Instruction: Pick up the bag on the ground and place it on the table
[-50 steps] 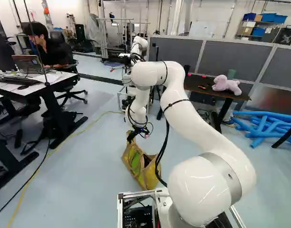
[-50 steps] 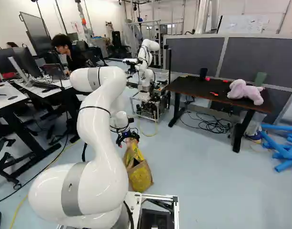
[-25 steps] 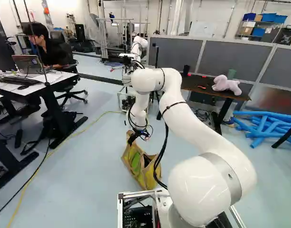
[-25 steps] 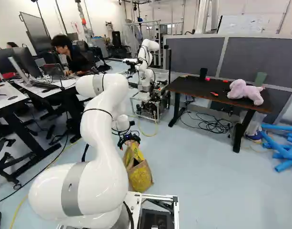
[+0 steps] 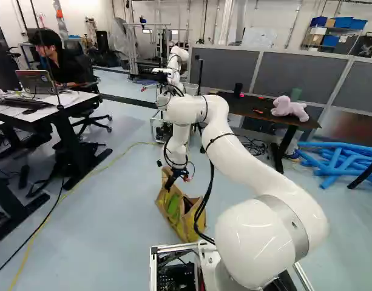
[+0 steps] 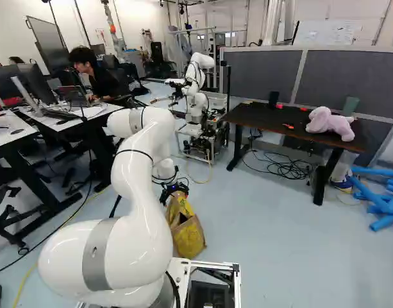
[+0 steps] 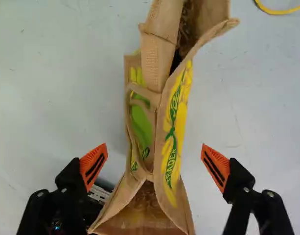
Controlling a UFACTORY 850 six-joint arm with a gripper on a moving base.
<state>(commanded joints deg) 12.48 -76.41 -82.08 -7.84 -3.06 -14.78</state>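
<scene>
- Floor (image 5: 113,212), pale and smooth, with the bag (image 6: 188,237) standing on it ahead of the base.
- Grey partitions (image 6: 350,80) behind the dark table (image 6: 267,120), which stands at the right of the right base view, well apart from the bag.
- White arm (image 5: 252,157), reaching forward from its base joint and bending down over the bag.
- The bag itself, tan with yellow and green patches; a handle loop (image 7: 145,91) lies against one side, and part of its mouth gapes.
- Black gripper (image 5: 168,183), open wide, nothing gripped: in the wrist view its orange pads (image 7: 94,165) stand on either side of the bag, with floor showing between each pad and the bag.
- Pink plush toy (image 6: 334,123) on the table, near its far right end.
- Dark cup (image 6: 274,99), also on the table.
</scene>
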